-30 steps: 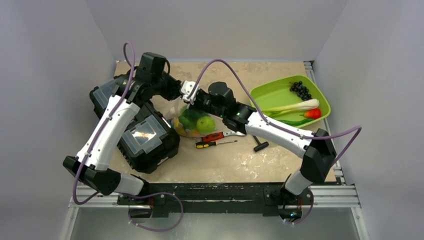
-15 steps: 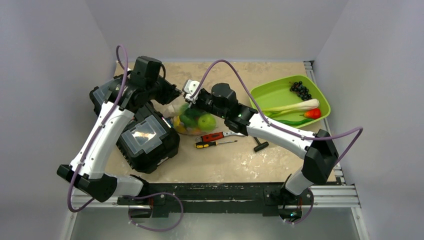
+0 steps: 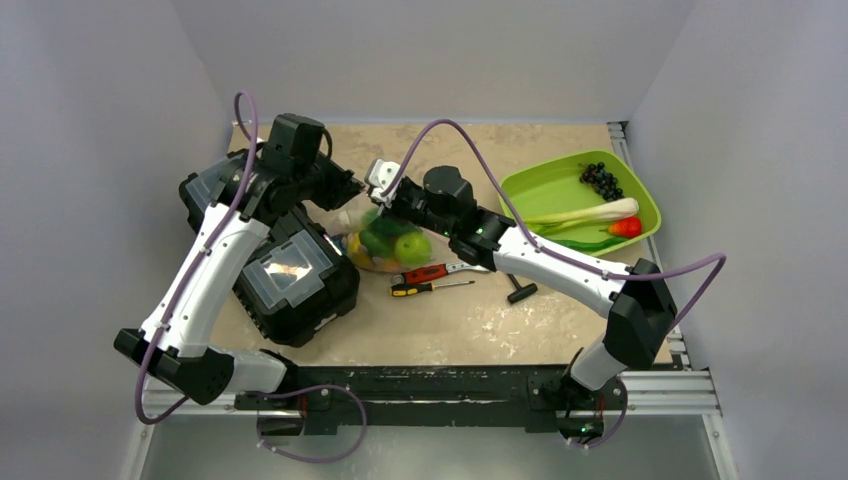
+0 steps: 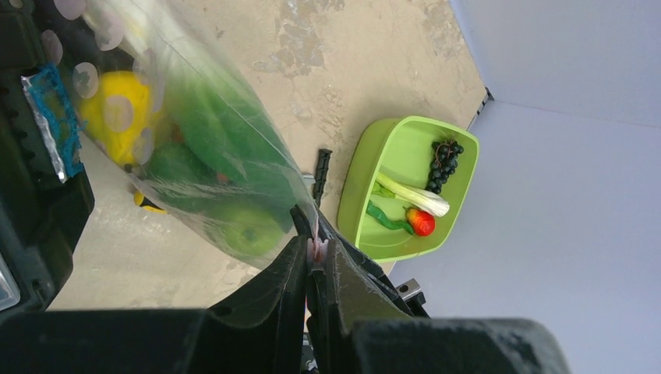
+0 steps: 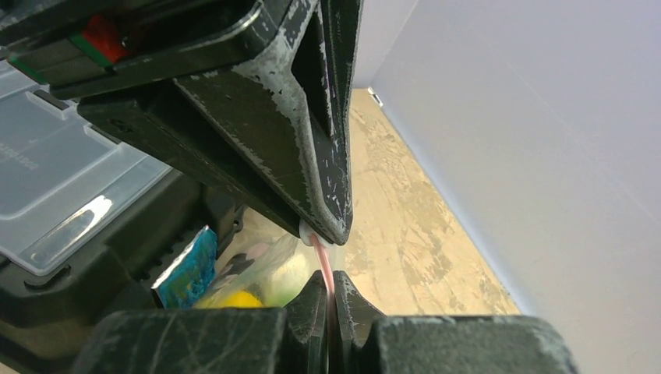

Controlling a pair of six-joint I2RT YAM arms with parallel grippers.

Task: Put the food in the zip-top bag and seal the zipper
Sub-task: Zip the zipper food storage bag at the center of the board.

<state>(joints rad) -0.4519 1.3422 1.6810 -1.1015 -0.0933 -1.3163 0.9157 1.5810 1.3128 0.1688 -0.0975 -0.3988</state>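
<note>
Left gripper and right gripper each have jaws clamped on the zipper of the zip-top bag, held up mid-tabletop with a green apple inside. Grapes and bok choy lie unbagged in the tray.

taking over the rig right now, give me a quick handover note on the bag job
Left gripper: fingers shut on the zipper at the bag's mouth.
Right gripper: fingers shut on the same strip, right beside the left one.
Zip-top bag: between the two grippers, holding the green apple, the yellow piece and other green pieces.
Green tray, far right: grapes, bok choy, green chili pepper and a red-orange piece, not bagged.
Done: some food bagged.
Left: finishing the sealing already under way. How much of the zipper is closed cannot be told.
</note>
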